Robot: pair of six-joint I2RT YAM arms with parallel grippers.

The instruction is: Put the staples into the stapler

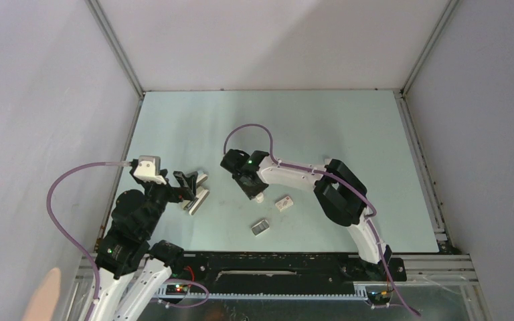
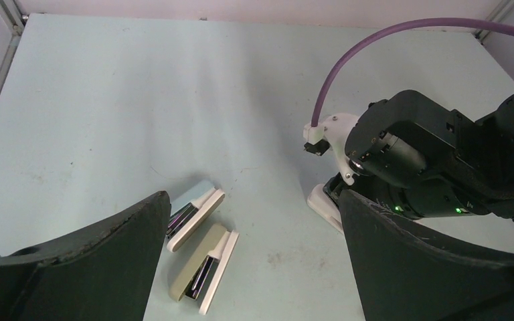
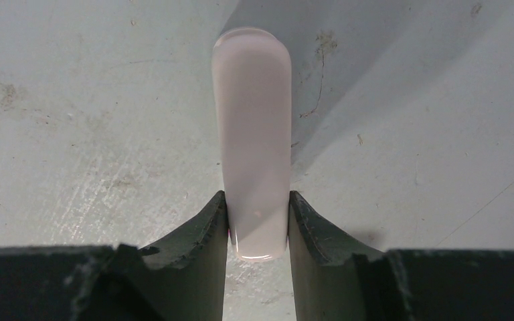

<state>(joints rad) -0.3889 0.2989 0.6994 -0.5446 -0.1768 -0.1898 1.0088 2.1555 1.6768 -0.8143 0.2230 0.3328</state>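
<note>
The stapler (image 3: pixel 253 120) is a slim white bar with a rounded far end, lying flat on the pale green table. My right gripper (image 3: pixel 258 197) is shut on its near end, one dark finger pressed against each side. From above, only a white tip of the stapler (image 1: pixel 259 197) shows under the right gripper (image 1: pixel 254 190). The staples (image 1: pixel 261 227), a small grey metallic block, lie loose on the table nearer the arm bases. My left gripper (image 2: pixel 254 200) stands wide open with nothing between its fingers. The stapler (image 2: pixel 322 202) shows by its right finger.
Two larger staplers lie side by side near my left fingers, a blue-topped one (image 2: pixel 194 212) and a beige-topped one (image 2: pixel 204 267). A little white box (image 1: pixel 283 202) sits right of the right gripper. Grey walls close in the table on three sides.
</note>
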